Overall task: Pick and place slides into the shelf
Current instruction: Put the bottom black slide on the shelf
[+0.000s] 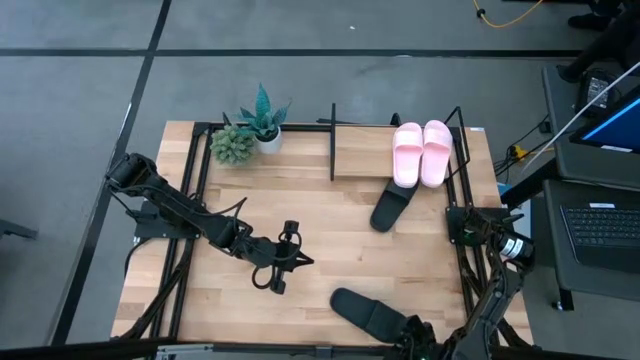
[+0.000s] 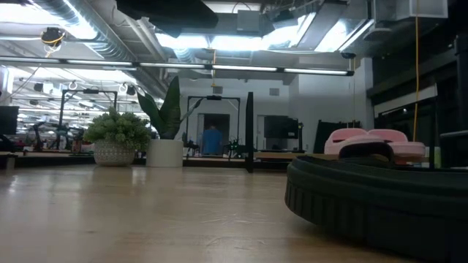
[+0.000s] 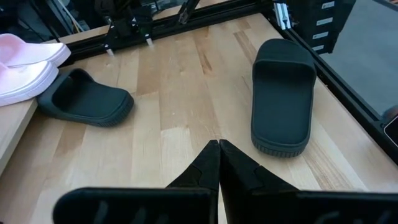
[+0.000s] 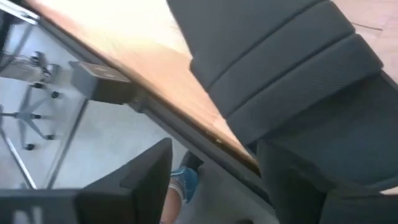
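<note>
Right gripper (image 1: 418, 335) at the bench's near edge, fingers open beside a black slide (image 1: 365, 311), with 1 finger (image 4: 149, 171) hanging past the edge over the floor; contact not clear. Left gripper (image 1: 283, 262) pinched shut and empty, hovering over bare wood mid-bench (image 1: 320, 225), with open room all round. Second black slide (image 1: 390, 208) lying angled just in front of the shelf (image 1: 365, 150), its toe by the board. 2 pink slides (image 1: 421, 152) side by side on the shelf's right end, left portion of the board free. 2 potted plants (image 1: 250, 135) at the far left corner beside the shelf. Seen only from the low view: near black slide (image 2: 376, 193) looming large, pink pair (image 2: 369, 139) behind. Seen only from the left wrist: both black slides well apart, wide clear wood between.
</note>
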